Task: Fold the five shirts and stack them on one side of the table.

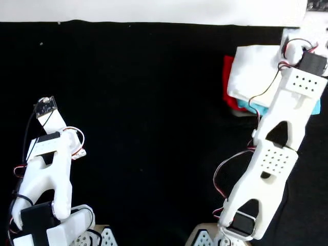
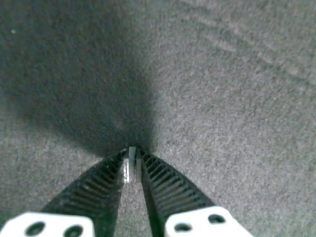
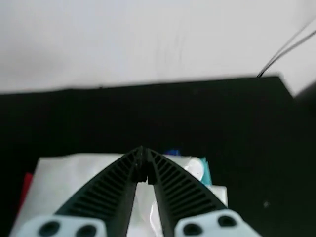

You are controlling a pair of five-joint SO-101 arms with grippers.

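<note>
A stack of folded shirts (image 1: 251,82) lies at the table's far right, a white shirt (image 3: 64,182) on top, with red (image 1: 227,77) and turquoise (image 1: 259,108) layers showing under it. My right gripper (image 3: 142,154) hangs above the white shirt, shut with nothing between its fingers. In the high view the right arm (image 1: 277,148) stretches over the stack. My left gripper (image 2: 131,154) is shut and empty, pointing down at the bare dark cloth near the table's left side, where the left arm (image 1: 48,154) is folded back.
The black tablecloth (image 1: 154,113) covers the table. A white wall or board (image 1: 154,10) runs along the far edge. Loose cables (image 1: 236,164) hang beside the right arm.
</note>
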